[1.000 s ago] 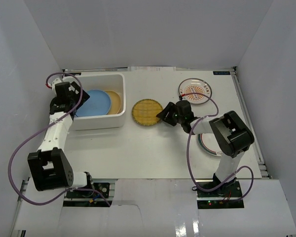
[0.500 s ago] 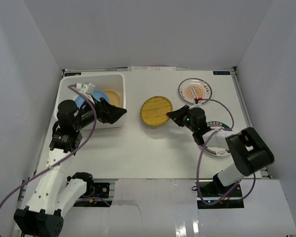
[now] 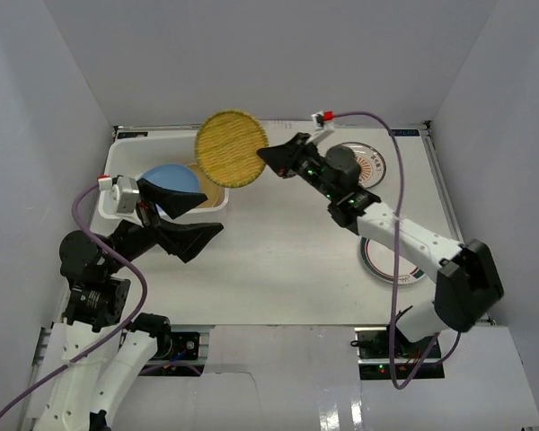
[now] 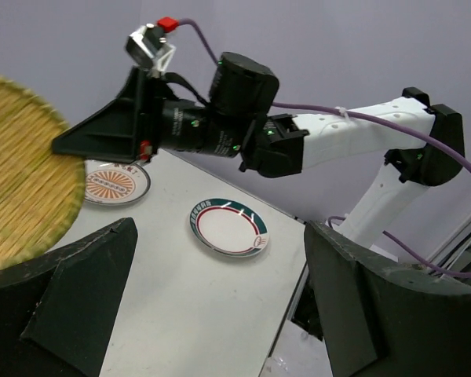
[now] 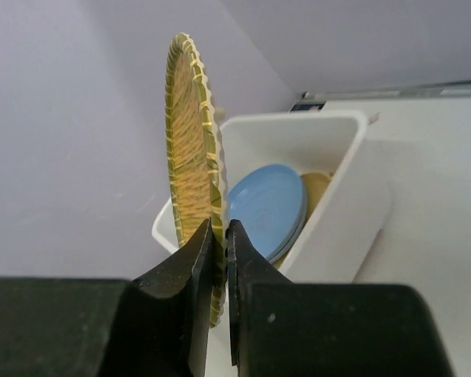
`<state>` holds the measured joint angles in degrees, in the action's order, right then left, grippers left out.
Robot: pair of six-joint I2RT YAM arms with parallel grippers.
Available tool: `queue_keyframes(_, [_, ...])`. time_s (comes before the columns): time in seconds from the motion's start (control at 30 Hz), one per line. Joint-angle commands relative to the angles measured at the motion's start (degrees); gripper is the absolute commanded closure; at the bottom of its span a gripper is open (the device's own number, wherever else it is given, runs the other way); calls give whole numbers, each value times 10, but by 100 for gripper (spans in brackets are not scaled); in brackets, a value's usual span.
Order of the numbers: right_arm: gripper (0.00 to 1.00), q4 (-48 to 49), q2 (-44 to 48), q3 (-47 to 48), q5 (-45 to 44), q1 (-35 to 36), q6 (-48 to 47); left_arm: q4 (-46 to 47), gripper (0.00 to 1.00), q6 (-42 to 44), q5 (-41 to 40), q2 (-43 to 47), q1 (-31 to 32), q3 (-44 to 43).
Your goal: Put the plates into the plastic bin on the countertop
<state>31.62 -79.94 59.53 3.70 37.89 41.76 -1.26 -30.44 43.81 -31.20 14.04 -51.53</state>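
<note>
Left end effector (image 3: 211, 214): fingers spread wide, held above the desk (image 3: 278, 260) at the plastic bin's (image 3: 162, 137) near side. Bin at far-left desk corner, blue plate (image 3: 166, 175) inside. Yellow woven plate (image 3: 230, 148) aloft over bin's right end, rim pinched by right end effector (image 5: 217, 236). Orange-patterned plate (image 3: 364, 162) and green-ringed plate (image 3: 382, 260) flat near right edge.

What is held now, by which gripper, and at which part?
The right gripper holds the yellow woven plate by its rim, with the jaws shut on the edge. The left gripper is open and holds nothing.
</note>
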Motion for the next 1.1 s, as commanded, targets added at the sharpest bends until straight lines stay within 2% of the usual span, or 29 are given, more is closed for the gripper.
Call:
queue_keyframes(0.0, [92,-35,-108,131,8,55,-38,-28,2,6,-42,0,5,-14])
queue_keyframes(0.13, [92,-100,-242,290,-5,94,-71,-107,2,-18,-192,2,8,-14])
queue_keyframes(0.27, [92,-147,-375,424,10,116,-63,-103,2,-49,-180,-4,8,3])
queue_keyframes(0.33, [89,-187,-412,496,10,127,-63,-105,2,-51,-182,-11,9,4])
queue_keyframes(0.4, [77,-205,-444,528,7,133,-66,-122,2,-61,-218,-18,9,0])
queue_keyframes(0.43, [60,-217,-449,544,3,134,-65,-144,2,-67,-234,-27,9,-2])
queue_keyframes(0.47, [49,-220,-449,548,3,134,-65,-147,2,-74,-245,-32,9,1])
queue_keyframes(0.5, [33,-223,-444,546,-4,133,-69,-148,2,-87,-253,-39,8,4])
queue_keyframes(0.63, [22,-222,-387,495,-28,126,-98,-142,2,-112,-256,-68,9,8])
queue_keyframes(0.7, [21,-220,-334,453,-33,116,-105,-140,2,-117,-263,-80,9,3])
queue_keyframes(0.77, [25,-206,-258,395,-34,92,-104,-138,2,-124,-267,-99,9,1])
queue_keyframes(0.83, [48,-179,-191,265,-34,63,-104,-129,3,-130,-249,-121,11,-1])
queue_keyframes(0.87, [61,-153,-120,216,-34,51,-104,-122,3,-139,-244,-133,15,0])
queue_keyframes(0.9, [87,-145,-85,125,-34,39,-102,-106,4,-145,-242,-159,34,4])
queue_keyframes(0.93, [92,-140,-49,82,-31,12,-109,-99,5,-149,-256,-174,49,2])
queue_keyframes(0.97, [92,-141,17,41,-29,-3,-117,-94,5,-151,-271,-189,70,-1])
queue_keyframes(1.0, [92,-153,49,-32,-28,-16,-122,-84,5,-147,-295,-221,128,-7])
queue_keyframes(1.03, [92,-161,116,-68,-33,-44,-127,-83,6,-140,-361,-241,160,-25])
queue_keyframes(1.07, [92,-168,152,-104,-34,-55,-128,-81,6,-126,-390,-264,193,-37])
